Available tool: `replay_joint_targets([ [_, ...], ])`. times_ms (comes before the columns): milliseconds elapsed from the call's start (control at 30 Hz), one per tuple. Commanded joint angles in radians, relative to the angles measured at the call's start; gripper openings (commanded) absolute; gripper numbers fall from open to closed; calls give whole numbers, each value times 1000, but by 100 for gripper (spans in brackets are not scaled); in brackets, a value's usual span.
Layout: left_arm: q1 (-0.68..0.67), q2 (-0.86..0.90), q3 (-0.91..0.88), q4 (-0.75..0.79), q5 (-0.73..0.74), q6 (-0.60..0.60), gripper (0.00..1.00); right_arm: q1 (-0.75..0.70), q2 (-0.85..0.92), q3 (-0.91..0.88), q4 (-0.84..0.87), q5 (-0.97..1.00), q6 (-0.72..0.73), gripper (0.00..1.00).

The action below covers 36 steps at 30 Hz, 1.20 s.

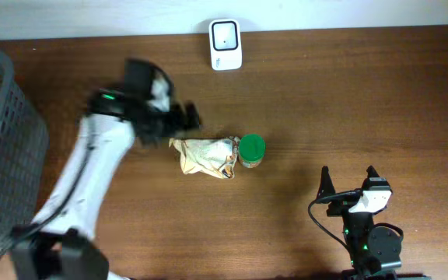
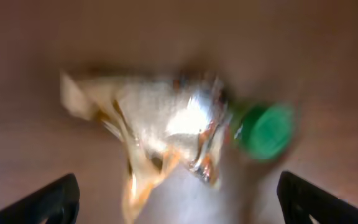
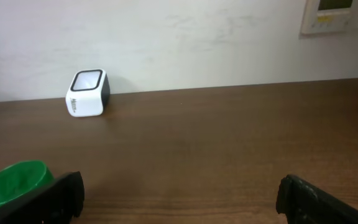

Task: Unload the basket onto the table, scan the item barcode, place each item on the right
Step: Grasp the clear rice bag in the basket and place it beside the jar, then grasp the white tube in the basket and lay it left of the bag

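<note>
Crumpled pouch point(image 1: 207, 156) beside green-capped jar lies well apart from the scanner point(image 1: 225, 44), left gripper point(image 2: 178, 186) and right gripper point(image 1: 348, 180) both spread and empty — slack foil may slip from a pinch or fold over the barcode.

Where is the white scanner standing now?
In the overhead view the scanner stands at the far edge of the table, near the middle, well beyond the crumpled bag and green lid.

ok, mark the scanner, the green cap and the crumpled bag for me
scanner point(image 1: 225, 44): overhead view, centre of its white top.
green cap point(image 1: 252, 147): overhead view, middle of the cap.
crumpled bag point(image 1: 203, 155): overhead view, middle of the wrinkled foil.
</note>
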Motion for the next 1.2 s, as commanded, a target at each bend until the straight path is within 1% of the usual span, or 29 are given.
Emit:
replay_joint_targets([
  [0, 126, -72, 377, -214, -110, 134, 99, -3, -7, -7, -5, 12, -4, 98],
  [67, 252, -72, 661, -335, -186, 265, 99, -3, -7, -7, -5, 12, -4, 98],
  [100, 314, -72, 753, -356, -275, 270, 99, -3, -7, -7, -5, 12, -4, 98],
  [133, 408, -72, 843, -365, -418, 270, 99, -3, -7, -7, -5, 12, -4, 98],
  [167, 485, -72, 865, -365, -521, 269, 99, -3, -7, -7, -5, 12, -4, 98],
  [200, 576, -66, 856, -376, -586, 265, 99, -3, -7, -7, -5, 12, -4, 98],
  [233, 692, -33, 808, -373, -592, 212, 99, -3, -7, -7, -5, 12, -4, 98],
  [333, 800, 37, 719, -378, -597, 220, 99, -3, -7, -7, -5, 12, -4, 98],
  [367, 838, 72, 660, -377, -629, 241, 100, -3, -7, -7, -5, 12, -4, 98],
  [433, 882, 98, 572, -334, -694, 267, 100, -3, -7, -7, -5, 12, -4, 98],
  [500, 927, 103, 479, -256, -693, 269, 99, -3, -7, -7, -5, 12, -4, 98],
  [533, 959, 104, 381, -153, -693, 313, 99, -3, -7, -7, -5, 12, -4, 98],
  [600, 993, 126, 257, 10, -693, 434, 99, -3, -7, -7, -5, 12, -4, 99],
  [667, 1007, 183, 238, 69, -689, 455, 99, -3, -7, -7, -5, 12, -4, 98],
  [767, 1008, 293, 238, 117, -629, 632, 99, -3, -7, -7, -5, 12, -4, 98],
  [833, 1008, 380, 238, 222, -629, 641, 99, -3, -7, -7, -5, 12, -4, 98],
  [867, 1008, 393, 238, 243, -629, 644, 100, -3, -7, -7, -5, 12, -4, 98],
  [900, 1007, 411, 238, 279, -629, 644, 97, -3, -7, -7, -5, 12, -4, 98],
  [933, 1005, 427, 238, 306, -629, 645, 89, -3, -7, -7, -5, 12, -4, 98],
  [967, 1005, 448, 238, 330, -629, 645, 86, -3, -7, -7, -5, 12, -4, 98],
  [1033, 1005, 489, 238, 365, -629, 669, 86, -3, -7, -7, -5, 12, -4, 98],
  [1100, 1005, 514, 238, 402, -630, 721, 85, -3, -7, -7, -5, 12, -4, 98],
  [1133, 1005, 525, 238, 412, -630, 732, 84, -3, -7, -7, -5, 12, -4, 98],
  [1167, 1006, 536, 238, 415, -629, 732, 77, -3, -7, -7, -5, 12, -4, 98],
])
